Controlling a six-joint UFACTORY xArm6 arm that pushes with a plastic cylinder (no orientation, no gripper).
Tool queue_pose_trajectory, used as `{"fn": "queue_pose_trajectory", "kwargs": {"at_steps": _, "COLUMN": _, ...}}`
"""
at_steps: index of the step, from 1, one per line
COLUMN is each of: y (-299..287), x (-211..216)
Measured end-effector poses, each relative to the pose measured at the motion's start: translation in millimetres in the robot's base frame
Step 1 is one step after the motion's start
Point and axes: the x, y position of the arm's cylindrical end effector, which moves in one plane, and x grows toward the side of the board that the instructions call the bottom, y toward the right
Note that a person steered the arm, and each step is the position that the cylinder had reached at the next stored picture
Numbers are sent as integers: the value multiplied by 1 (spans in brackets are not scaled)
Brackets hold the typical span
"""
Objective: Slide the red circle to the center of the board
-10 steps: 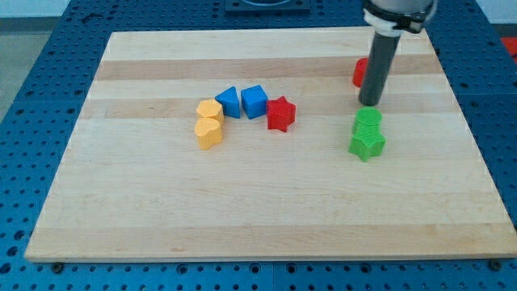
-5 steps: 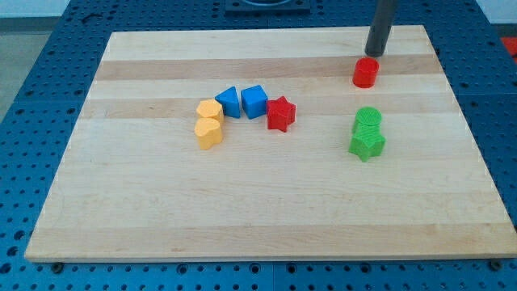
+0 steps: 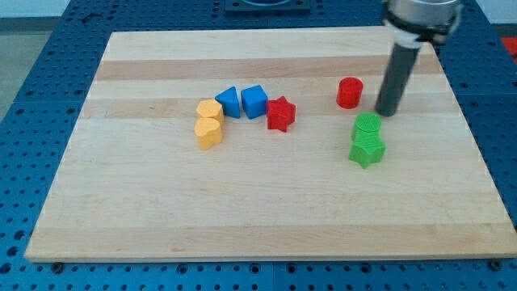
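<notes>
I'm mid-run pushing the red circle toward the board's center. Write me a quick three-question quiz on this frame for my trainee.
1. True or false: my tip touches the red circle.
2. Which block lies nearest my tip? A) green circle B) blue cube C) yellow heart
3. Fill in: the red star sits just to the view's right of the blue ____.

Key
1. False: a gap of bare board shows between them, with the tip toward the view's right of the circle.
2. A
3. cube
</notes>
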Motion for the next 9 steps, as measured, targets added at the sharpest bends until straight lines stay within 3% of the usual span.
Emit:
{"fn": "queue_pose_trajectory", "kwargs": {"at_steps": 2, "y": 34, "x": -22}}
{"fn": "queue_pose_trajectory", "kwargs": {"at_steps": 4, "y": -37, "x": -59}}
{"fn": "queue_pose_trajectory", "kwargs": {"at_steps": 5, "y": -50, "x": -55}}
{"fn": "queue_pose_trajectory", "kwargs": {"at_steps": 8, "y": -112, "x": 65}}
{"fn": "queue_pose_trajectory", "kwargs": {"at_steps": 9, "y": -121, "x": 81}}
